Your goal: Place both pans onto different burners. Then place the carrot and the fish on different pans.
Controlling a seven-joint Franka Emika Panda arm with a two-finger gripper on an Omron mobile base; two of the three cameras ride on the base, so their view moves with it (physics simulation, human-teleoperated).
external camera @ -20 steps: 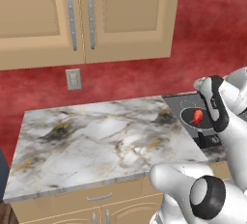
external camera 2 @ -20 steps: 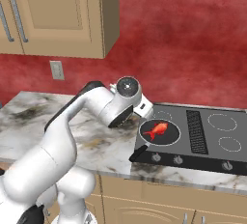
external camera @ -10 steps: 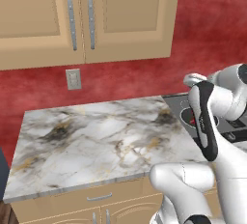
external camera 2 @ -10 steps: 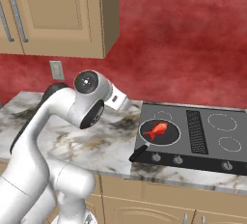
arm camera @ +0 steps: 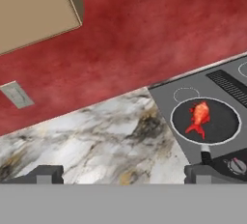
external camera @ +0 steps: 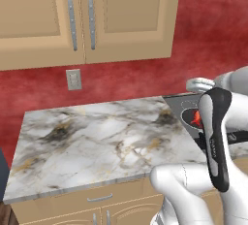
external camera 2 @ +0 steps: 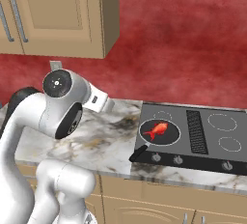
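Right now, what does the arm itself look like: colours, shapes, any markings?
The arm is glossy white, built of rounded, bulbous segments. Dark grey-black bands mark its joints, and one joint ends in a round grey cap with small dots. In the left base view a long dark strip runs down a white link. The tool has two small dark grey, blocky finger tips. No cables or lettering show.

Kitchen: cooktop point(external camera 2: 193, 136), cabinets point(external camera: 87, 18), marble counter point(external camera: 97, 141)

No readable text, labels or numbers anywhere
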